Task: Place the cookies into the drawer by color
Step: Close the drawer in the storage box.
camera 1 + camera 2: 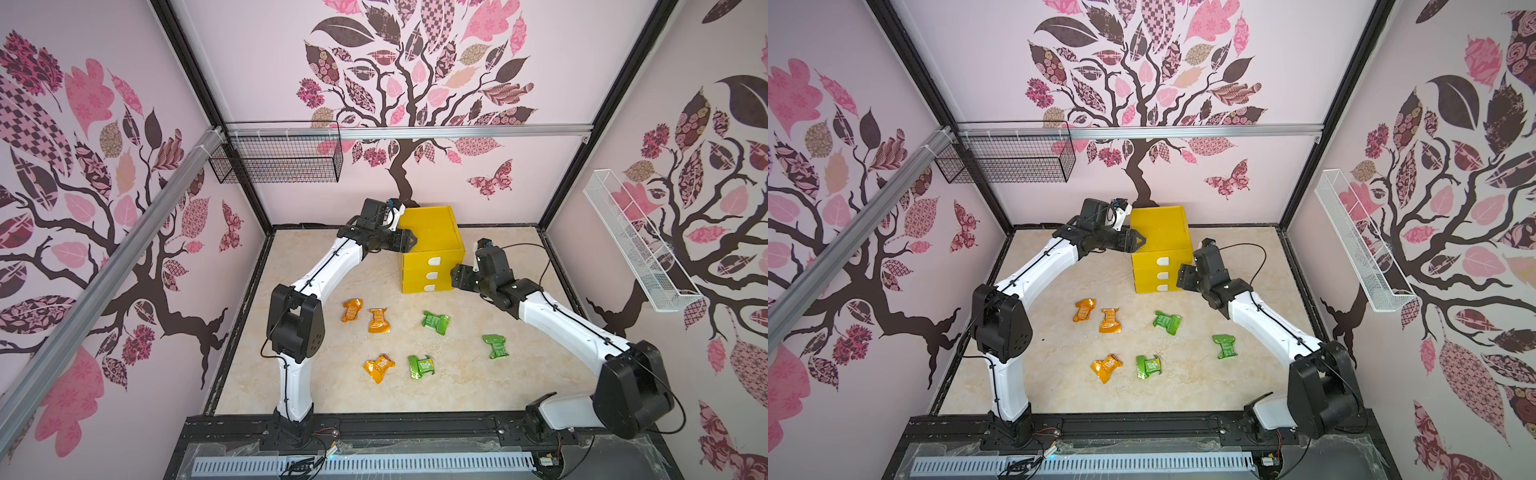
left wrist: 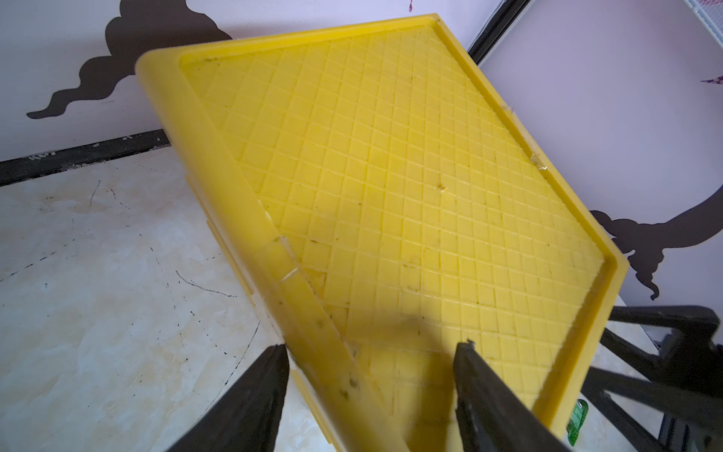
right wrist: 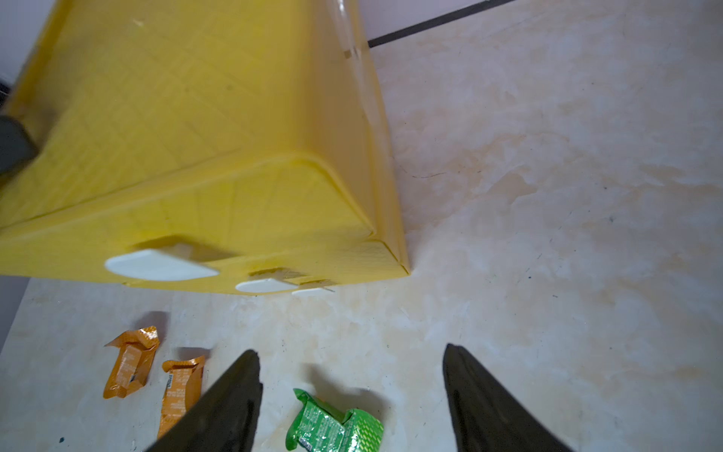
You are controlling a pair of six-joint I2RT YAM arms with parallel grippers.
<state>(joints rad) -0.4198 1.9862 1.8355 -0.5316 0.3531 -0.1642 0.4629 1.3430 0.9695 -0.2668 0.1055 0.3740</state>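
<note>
Cookies (image 1: 378,321): crinkly orange and green foil; left fingers (image 2: 250,403), right fingers (image 3: 231,403) wide, empty.

The drawer (image 1: 432,232) is standing at the back of the table (image 1: 355,291), a little right of the middle and near the back wall. The cookies (image 1: 377,321) are lying on the table in front of it, three to the left and three to the right. My left gripper (image 1: 414,240) is hanging over the left edge of the drawer's top, one finger on each side of that edge. My right gripper (image 1: 455,276) is hanging just beside its front right corner, above the table.
</note>
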